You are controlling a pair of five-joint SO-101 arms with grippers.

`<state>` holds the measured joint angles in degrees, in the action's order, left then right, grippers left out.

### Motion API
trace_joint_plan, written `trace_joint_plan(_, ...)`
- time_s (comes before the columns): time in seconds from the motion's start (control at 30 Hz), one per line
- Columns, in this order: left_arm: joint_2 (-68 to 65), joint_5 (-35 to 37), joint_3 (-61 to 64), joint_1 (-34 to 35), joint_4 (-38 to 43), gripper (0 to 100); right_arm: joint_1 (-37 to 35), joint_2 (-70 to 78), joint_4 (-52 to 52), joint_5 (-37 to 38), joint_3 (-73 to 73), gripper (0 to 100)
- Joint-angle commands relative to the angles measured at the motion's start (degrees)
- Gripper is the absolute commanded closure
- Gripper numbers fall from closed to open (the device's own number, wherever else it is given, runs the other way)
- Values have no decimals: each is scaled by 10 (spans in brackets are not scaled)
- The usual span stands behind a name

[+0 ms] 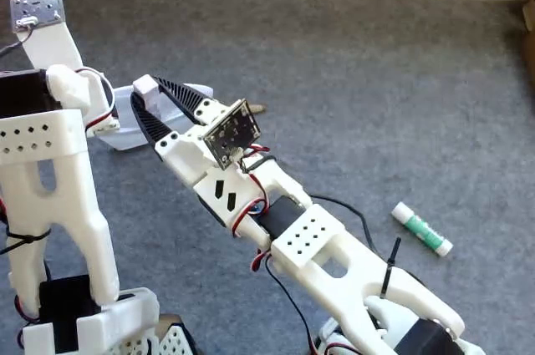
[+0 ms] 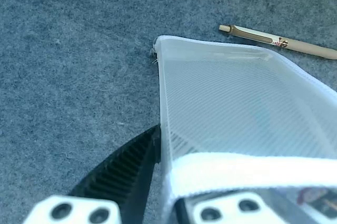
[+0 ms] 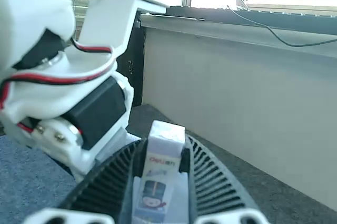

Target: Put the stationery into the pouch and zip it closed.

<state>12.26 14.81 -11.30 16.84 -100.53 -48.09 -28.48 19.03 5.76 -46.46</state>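
2 grippers loaded: right gripper (image 3: pixel 164 146) jaws narrow, pinching white eraser (image 3: pixel 158 176) upright, over mesh pouch (image 2: pixel 237 108). Left gripper (image 2: pixel 167 155) clamped on pouch edge. Pen (image 2: pixel 279 41) near pouch w/ glue stick (image 1: pixel 422 228) well apart.

Grey, felt-like counter (image 1: pixel 376 79), flecked with lint. Lying on it: a white mesh pouch (image 2: pixel 237 103), far end resting on the cloth; a beige pen (image 2: pixel 279 41) just beside that far edge, roughly parallel to it; a green-and-white glue stick (image 1: pixel 422 229) on its side, well apart from both, toward the right in the high view.
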Motion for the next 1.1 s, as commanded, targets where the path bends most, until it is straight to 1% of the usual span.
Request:
trace_joint_plan(0.0,2,7,-4,3,-4,993,-4,-8,15,7,7,993)
trace_joint_plan(0.27,2,7,-4,3,-4,993,-7,-14,-3,7,7,985)
trace_joint_plan(0.43,2,7,-3,3,-4,993,-7,-15,-80,7,13,886)
trace_joint_plan(0.47,2,7,-3,3,-4,993,-7,-15,-87,7,13,880)
trace_joint_plan(0.63,2,7,-3,3,-4,993,-6,-17,-93,7,13,880)
trace_joint_plan(0.8,1,7,-3,7,-4,993,-6,-80,-102,7,9,880)
trace_joint_plan(0.9,1,7,-4,22,-4,993,0,-134,-196,6,14,880)
trace_joint_plan(1.07,7,7,-7,61,-4,993,40,-202,-338,4,43,880)
